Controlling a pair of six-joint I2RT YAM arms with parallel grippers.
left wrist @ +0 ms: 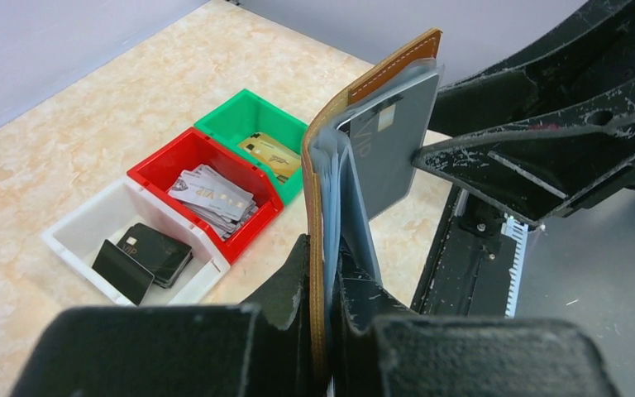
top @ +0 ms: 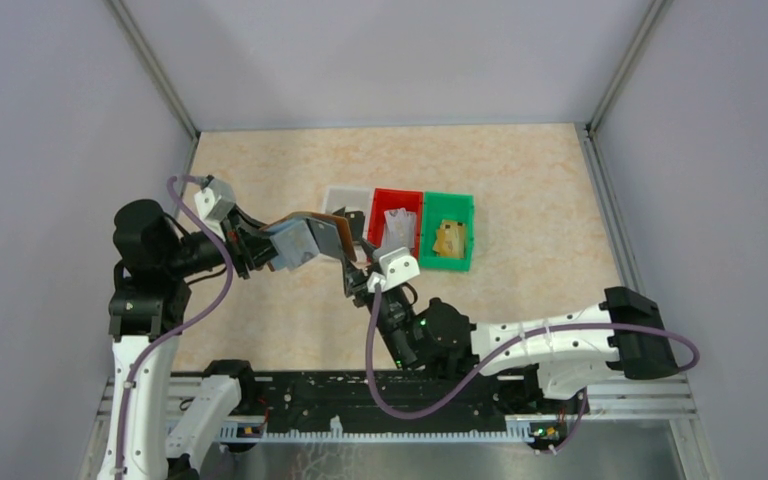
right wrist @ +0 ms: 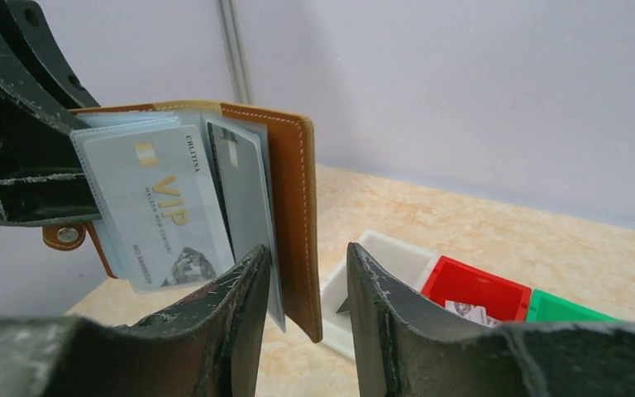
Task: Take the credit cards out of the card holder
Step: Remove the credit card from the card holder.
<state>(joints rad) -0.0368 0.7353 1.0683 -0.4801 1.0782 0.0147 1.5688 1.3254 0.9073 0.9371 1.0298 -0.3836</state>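
Our left claw was clamped tight on the bottom of the card holder. It held the holder open and upright above the table, left of centre in the top view. The clear sleeves showed a silvery VIP card and a dark grey card. Our right claw stood partly open at the holder's free edge, gripping nothing that we could see. One finger seemed to touch the grey card's sleeve. We judged the main risk to be the jaws closing on the brown cover or the sleeve along with the card, so that the pull dragged the holder out of the left claw. A card nipped only by its corner could also slip and miss the bins.
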